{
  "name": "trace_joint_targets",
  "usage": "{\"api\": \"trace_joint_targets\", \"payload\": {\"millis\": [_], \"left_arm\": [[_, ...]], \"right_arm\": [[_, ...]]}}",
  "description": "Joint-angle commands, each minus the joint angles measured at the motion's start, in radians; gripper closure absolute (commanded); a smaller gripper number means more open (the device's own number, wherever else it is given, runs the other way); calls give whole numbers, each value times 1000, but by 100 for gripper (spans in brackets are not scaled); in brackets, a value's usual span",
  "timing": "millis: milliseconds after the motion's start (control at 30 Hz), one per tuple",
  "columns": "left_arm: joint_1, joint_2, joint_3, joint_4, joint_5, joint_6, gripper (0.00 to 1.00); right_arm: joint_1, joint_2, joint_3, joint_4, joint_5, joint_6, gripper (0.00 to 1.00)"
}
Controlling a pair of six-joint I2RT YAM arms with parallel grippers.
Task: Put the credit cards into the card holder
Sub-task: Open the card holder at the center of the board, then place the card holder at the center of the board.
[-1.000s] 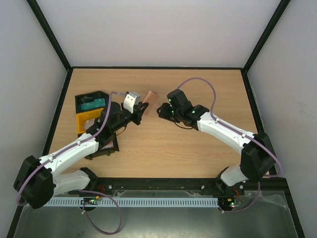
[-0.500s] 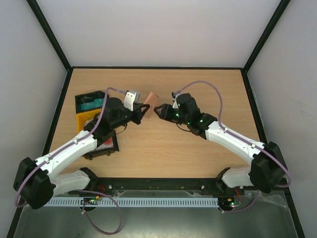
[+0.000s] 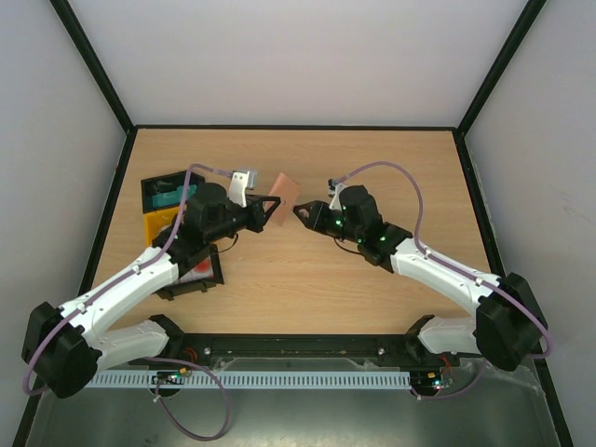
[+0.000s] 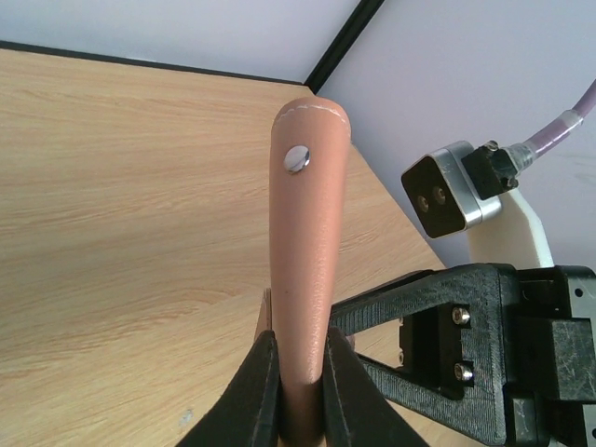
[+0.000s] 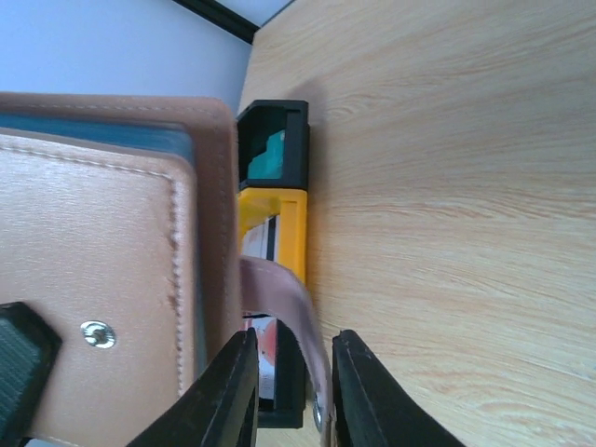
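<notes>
My left gripper (image 3: 271, 208) is shut on the brown card holder (image 3: 287, 190) and holds it upright above the table. In the left wrist view its edge with a metal snap (image 4: 297, 158) rises from between my fingers (image 4: 257, 396). In the right wrist view the card holder (image 5: 102, 270) fills the left side, and a teal card edge (image 5: 93, 130) shows between its layers. My right gripper (image 5: 291, 391) is open, with the holder's loose strap (image 5: 284, 303) hanging between its jaws. A red-and-white card (image 3: 193, 268) lies in a black tray. A teal card (image 3: 174, 194) lies in the far black tray.
Three trays stand at the left: a black one (image 3: 149, 189) at the back, a yellow one (image 3: 154, 226) in front of it, and another black one (image 3: 216, 270) nearer under my left arm. Black frame rails edge the table.
My right wrist has drawn back to the right and turned, its fingertips staying by the card holder. My left gripper has kept its hold and shifted the holder slightly.
</notes>
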Motion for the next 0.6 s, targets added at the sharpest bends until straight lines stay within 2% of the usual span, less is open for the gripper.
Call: {"api": "trace_joint_targets", "payload": {"millis": [0, 167, 300, 367, 400, 500, 567], "left_arm": [[4, -13, 24, 12, 30, -74, 97], [5, -26, 3, 22, 0, -136, 96], [4, -18, -10, 29, -6, -156, 92], [4, -16, -5, 12, -19, -164, 89], [4, -18, -9, 4, -28, -170, 85], [5, -16, -48, 2, -66, -190, 63], [5, 6, -61, -20, -94, -197, 56]], "right_arm": [[-2, -7, -1, 134, -35, 14, 78], [-2, 14, -28, 202, -70, 59, 84], [-2, 26, -23, 158, -90, 47, 97], [-2, 22, -25, 138, -70, 29, 98], [-3, 20, -23, 118, -59, 22, 98], [-3, 19, 4, 11, -31, -1, 98], [-2, 11, 35, -95, -16, -32, 98]]}}
